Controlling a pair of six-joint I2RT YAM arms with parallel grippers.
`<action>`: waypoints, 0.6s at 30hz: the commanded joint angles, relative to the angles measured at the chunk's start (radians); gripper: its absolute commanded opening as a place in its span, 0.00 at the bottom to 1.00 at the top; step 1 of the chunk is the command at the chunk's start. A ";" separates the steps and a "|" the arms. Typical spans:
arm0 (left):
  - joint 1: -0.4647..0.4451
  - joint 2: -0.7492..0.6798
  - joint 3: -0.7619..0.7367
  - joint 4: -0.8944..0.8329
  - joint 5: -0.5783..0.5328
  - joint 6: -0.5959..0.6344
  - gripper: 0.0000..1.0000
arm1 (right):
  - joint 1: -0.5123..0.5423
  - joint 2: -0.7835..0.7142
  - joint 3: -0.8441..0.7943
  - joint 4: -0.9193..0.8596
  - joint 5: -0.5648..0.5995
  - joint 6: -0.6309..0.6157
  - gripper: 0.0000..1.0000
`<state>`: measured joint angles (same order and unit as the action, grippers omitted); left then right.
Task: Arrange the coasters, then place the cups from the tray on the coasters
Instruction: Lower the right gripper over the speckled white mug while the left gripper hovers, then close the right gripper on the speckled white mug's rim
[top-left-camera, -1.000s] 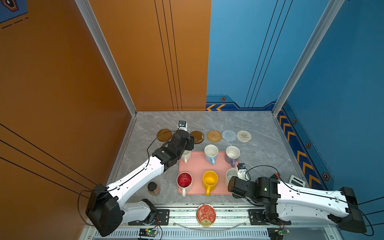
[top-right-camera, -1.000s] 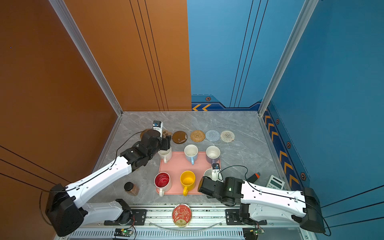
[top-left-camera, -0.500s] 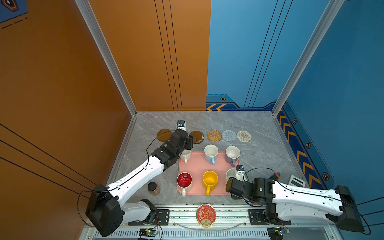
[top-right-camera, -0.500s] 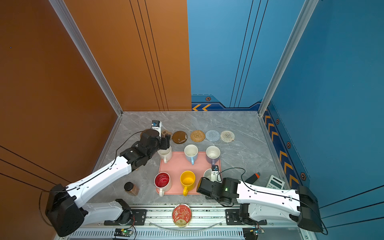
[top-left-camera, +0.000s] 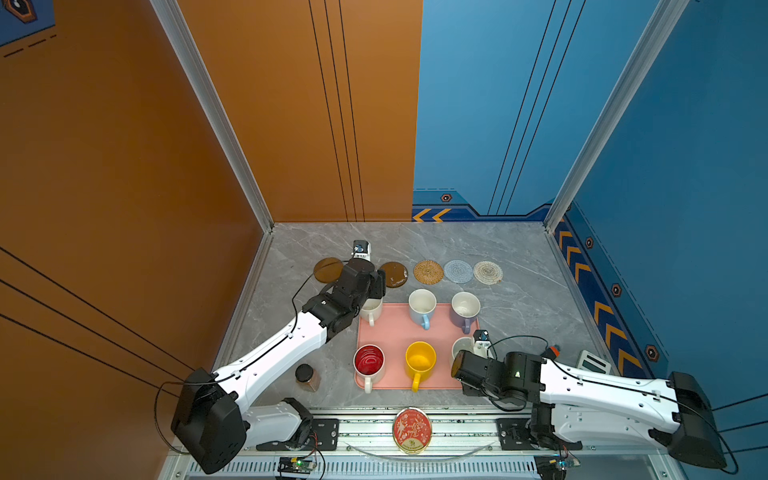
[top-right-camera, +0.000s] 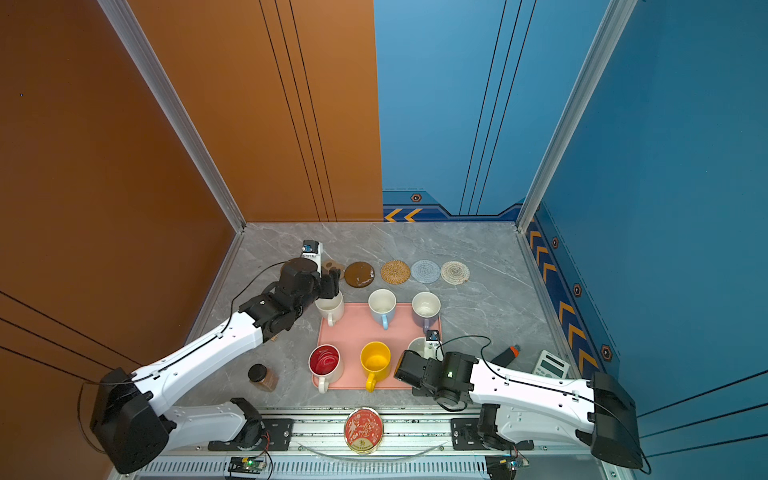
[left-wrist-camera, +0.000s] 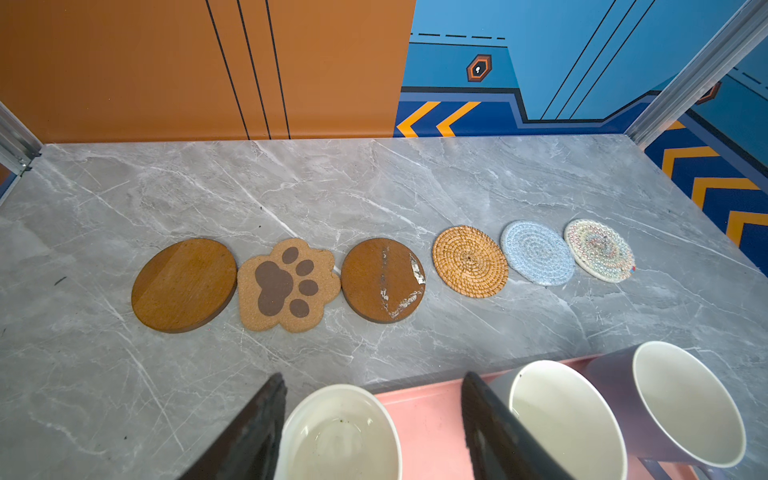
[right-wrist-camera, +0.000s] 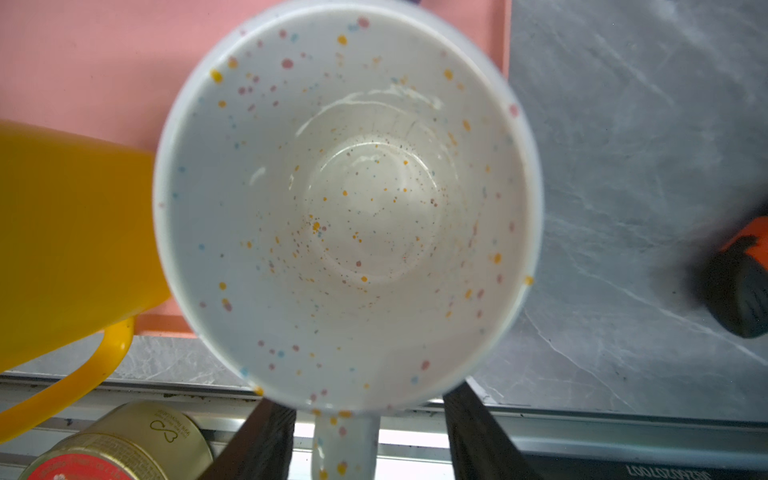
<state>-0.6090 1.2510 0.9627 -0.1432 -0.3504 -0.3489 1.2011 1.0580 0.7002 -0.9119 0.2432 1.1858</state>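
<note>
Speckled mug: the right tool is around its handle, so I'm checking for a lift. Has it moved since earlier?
No. The speckled mug stands at the same tray corner, beside the yellow mug.

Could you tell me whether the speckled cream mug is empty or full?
Empty: the speckled cream mug shows its bare bottom from above.

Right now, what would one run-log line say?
coasters in row | left gripper open above white mug | right gripper open astride speckled mug handle
</note>
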 joint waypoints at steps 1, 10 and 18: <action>0.010 -0.008 -0.019 0.011 0.013 -0.012 0.68 | -0.009 0.018 -0.013 0.001 -0.005 -0.011 0.54; 0.017 0.003 -0.019 0.013 0.023 -0.014 0.68 | -0.015 0.064 -0.016 0.036 -0.003 0.006 0.51; 0.025 0.003 -0.024 0.014 0.027 -0.016 0.68 | -0.020 0.108 -0.014 0.049 -0.001 0.017 0.45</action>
<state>-0.5961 1.2510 0.9524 -0.1375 -0.3367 -0.3576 1.1877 1.1580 0.6945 -0.8688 0.2356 1.1870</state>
